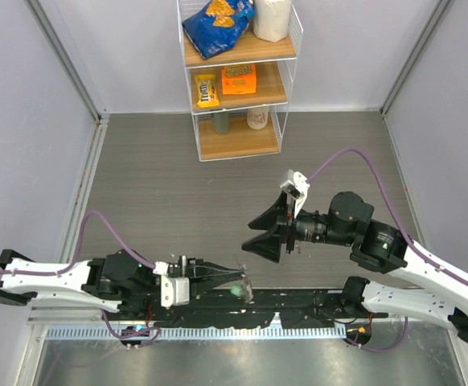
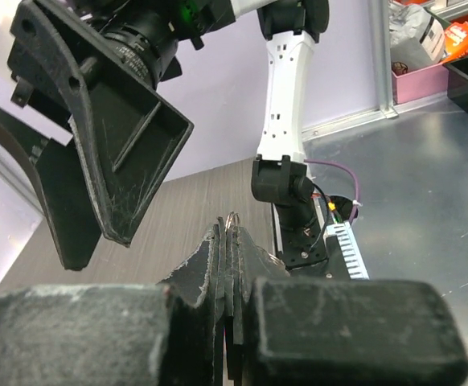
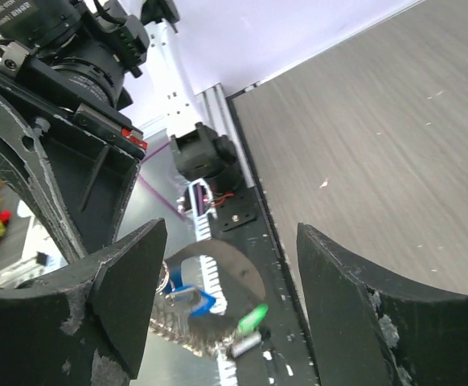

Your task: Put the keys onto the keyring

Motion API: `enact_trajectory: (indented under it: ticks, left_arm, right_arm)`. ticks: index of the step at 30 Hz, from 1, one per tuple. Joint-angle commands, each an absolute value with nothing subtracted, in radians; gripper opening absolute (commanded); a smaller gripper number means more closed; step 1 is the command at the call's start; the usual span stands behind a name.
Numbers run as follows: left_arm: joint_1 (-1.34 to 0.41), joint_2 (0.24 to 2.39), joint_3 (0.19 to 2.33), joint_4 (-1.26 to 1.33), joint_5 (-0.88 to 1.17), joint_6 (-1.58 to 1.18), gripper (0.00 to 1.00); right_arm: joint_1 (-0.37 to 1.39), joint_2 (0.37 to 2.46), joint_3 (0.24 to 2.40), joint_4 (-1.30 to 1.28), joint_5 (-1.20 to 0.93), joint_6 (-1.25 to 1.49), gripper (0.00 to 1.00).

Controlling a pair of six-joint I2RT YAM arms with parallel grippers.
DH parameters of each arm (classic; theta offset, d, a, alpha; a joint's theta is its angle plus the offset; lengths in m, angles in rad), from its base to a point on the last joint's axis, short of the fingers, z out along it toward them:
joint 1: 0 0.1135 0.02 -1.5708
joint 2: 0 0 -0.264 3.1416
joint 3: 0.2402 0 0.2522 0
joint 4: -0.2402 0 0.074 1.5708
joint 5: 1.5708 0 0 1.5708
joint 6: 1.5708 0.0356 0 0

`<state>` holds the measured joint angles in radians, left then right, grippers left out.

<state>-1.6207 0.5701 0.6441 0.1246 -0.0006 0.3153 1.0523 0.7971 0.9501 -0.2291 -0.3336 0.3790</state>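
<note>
- While pressed flat together, the jaws of the left gripper are clamped on the keyring, which is held over the near edge of the table.
- A green tag, a blue tag and a chain are seen hanging from it.
- The right gripper is spread wide, just beyond the keyring and apart from it.

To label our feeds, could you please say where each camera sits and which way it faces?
Top external: above and behind the bases, looking down at table and shelf; both arms show.
Left wrist: on the left arm, facing the right arm's open jaws; own shut jaws below.
Right wrist: on the right arm, facing the keyring at the left jaws; own open jaws below.
Shared: top and right wrist show the green tag.
</note>
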Motion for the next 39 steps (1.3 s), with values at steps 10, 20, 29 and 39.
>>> enact_trajectory:
  ticks: [10,20,29,39]
  left_arm:
    - [-1.62,0.546,0.592,0.413,-0.132,0.218,0.0]
    - [-1.62,0.552,0.589,0.463,-0.155,0.175,0.0]
    - [-1.62,0.551,0.578,0.512,-0.181,0.129,0.0]
    - [-1.62,0.569,0.568,0.571,-0.212,0.104,0.0]
  right_arm:
    - [1.054,0.687,0.991,-0.262,-0.297,0.161,0.68]
    - [1.054,0.681,1.021,-0.262,-0.56,0.005,0.64]
    - [1.107,0.736,1.074,-0.265,-0.609,-0.081,0.56]
    - [1.193,0.77,1.091,-0.245,-0.511,-0.109,0.49]
